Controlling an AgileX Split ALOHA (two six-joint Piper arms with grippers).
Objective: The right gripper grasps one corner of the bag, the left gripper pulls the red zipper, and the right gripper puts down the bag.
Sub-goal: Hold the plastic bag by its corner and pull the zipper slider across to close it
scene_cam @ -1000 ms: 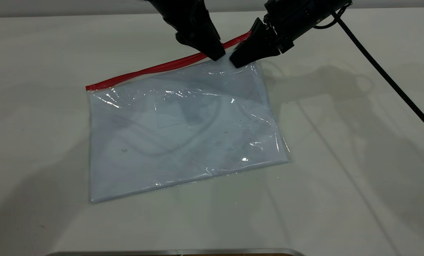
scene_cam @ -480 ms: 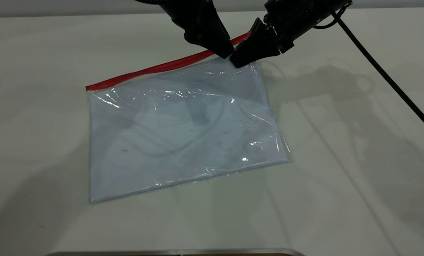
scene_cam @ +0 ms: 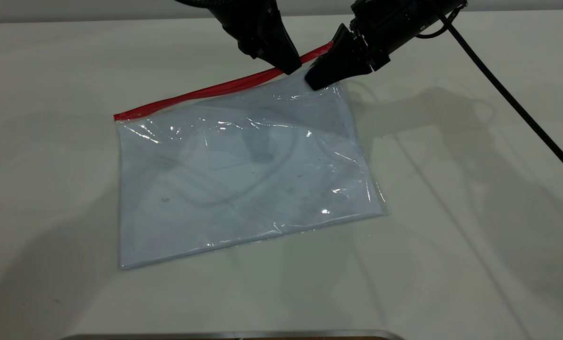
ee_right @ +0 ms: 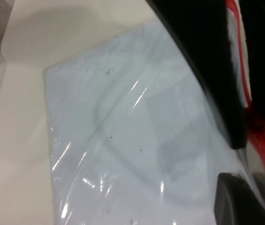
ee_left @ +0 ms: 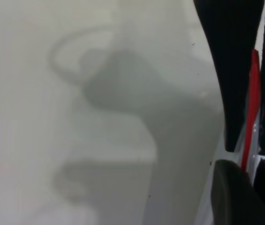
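your right gripper (scene_cam: 320, 78) has its fingers clamped on the far corner of the bag (scene_cam: 243, 174) lying on the surface (scene_cam: 451, 212); your left gripper (scene_cam: 291, 67) straddles the red zipper (scene_cam: 206, 92), fingers slightly apart.

Pale off-white matte worktop (scene_cam: 451, 264). Flat clear plastic bag (scene_cam: 243, 174), white paper inside, lies at centre, tilted; red zipper strip (scene_cam: 215, 89) along its 12 o'clock edge.

Pale matte table (scene_cam: 451, 264), soft shadows, metallic strip (scene_cam: 234, 335) at near edge
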